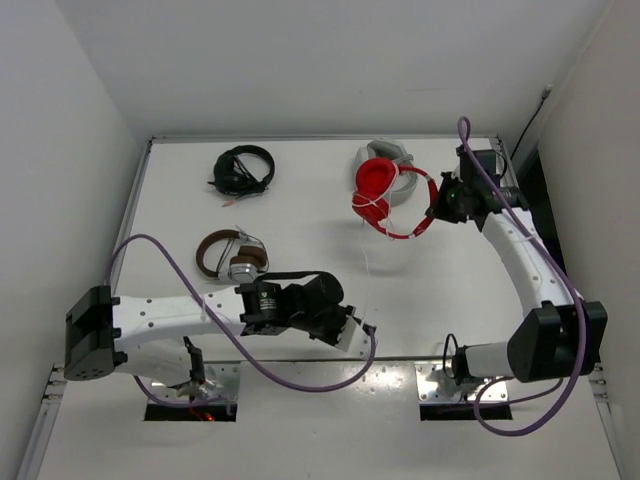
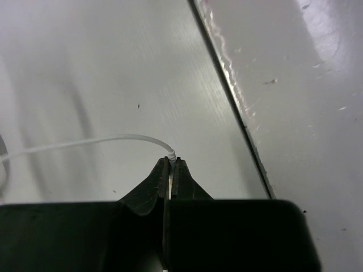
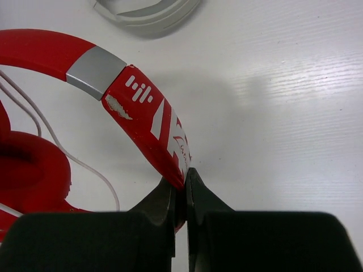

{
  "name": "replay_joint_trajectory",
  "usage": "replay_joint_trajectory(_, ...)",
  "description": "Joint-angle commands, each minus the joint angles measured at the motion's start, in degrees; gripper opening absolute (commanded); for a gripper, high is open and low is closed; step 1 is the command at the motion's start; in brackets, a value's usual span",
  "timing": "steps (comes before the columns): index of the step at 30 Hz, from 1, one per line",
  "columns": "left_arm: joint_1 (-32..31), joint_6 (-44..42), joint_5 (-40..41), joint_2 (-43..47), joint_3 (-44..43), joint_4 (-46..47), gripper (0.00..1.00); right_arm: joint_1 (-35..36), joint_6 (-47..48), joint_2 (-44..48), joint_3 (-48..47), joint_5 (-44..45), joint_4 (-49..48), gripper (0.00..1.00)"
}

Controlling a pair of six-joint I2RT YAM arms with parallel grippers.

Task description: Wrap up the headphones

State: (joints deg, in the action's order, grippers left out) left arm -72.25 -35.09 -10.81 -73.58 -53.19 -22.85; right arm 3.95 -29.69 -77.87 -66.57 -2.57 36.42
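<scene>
Rear overhead; close wrist views of headphones point(image 1: 378, 182)

The right arm point(image 1: 520, 250) extends forward to the right side of the headphones point(image 1: 378, 182), with the right gripper point(image 3: 182, 180) clamped on their red headband point(image 3: 150, 110). The left arm point(image 1: 180, 315) lies low across its base, well short of the headphones, with the left gripper point(image 2: 171, 165) pinched tight on their thin white cable point(image 2: 85, 143).

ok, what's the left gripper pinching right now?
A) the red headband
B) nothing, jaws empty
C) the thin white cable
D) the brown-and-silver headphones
C: in the left wrist view the left gripper is shut on the end of the white cable, which trails off left; the red headband is in the right gripper.
</scene>
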Motion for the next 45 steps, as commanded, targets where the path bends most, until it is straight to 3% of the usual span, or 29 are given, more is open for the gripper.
replay_joint_trajectory(1, -4.1, -0.9, -1.3, 1.7, -2.9, -1.6, 0.0, -0.7, -1.9, -0.7, -0.9, 0.2, -6.0, 0.0)
replay_joint_trajectory(5, -7.1, -0.9, -1.9, 0.0, -2.9, -1.6, 0.0, -3.2, -4.7, -2.8, -0.9, -7.0, -6.5, 0.0)
replay_joint_trajectory(8, -8.3, -1.6, -1.4, -0.7, -2.1, -1.0, 0.0, -6.3, -7.3, -5.2, -0.4, -19.7, -7.9, 0.0)
replay_joint_trajectory(16, -10.4, -2.2, -1.4, -1.2, 0.3, 0.1, 0.0, -6.9, -9.1, -4.7, -0.4, -20.6, -9.3, 0.0)
replay_joint_trajectory(24, -13.4, -3.4, 0.3, -2.6, 3.6, 3.4, 0.0, -9.8, -14.2, -5.9, 1.5, -34.8, -13.8, 0.0)
replay_joint_trajectory(32, -13.4, -3.4, 0.9, -2.6, 5.4, 4.5, 0.0, -9.8, -16.8, -4.8, 4.1, -39.1, -17.7, 0.0)
replay_joint_trajectory(37, -13.4, -3.4, 1.4, -2.1, 6.7, 5.1, 0.0, -9.8, -14.6, -3.7, 3.3, -35.4, -15.8, 0.0)
replay_joint_trajectory(42, -12.8, -1.6, 0.1, -2.1, 2.3, 3.9, 0.0, -1.2, -6.1, -2.4, -1.5, -12.4, -9.0, 0.0)
replay_joint_trajectory(45, -11.5, 0.0, 0.1, -2.1, -3.0, 1.3, 0.0, 2.3, -2.2, -0.6, -0.8, -3.2, -8.4, 0.0)
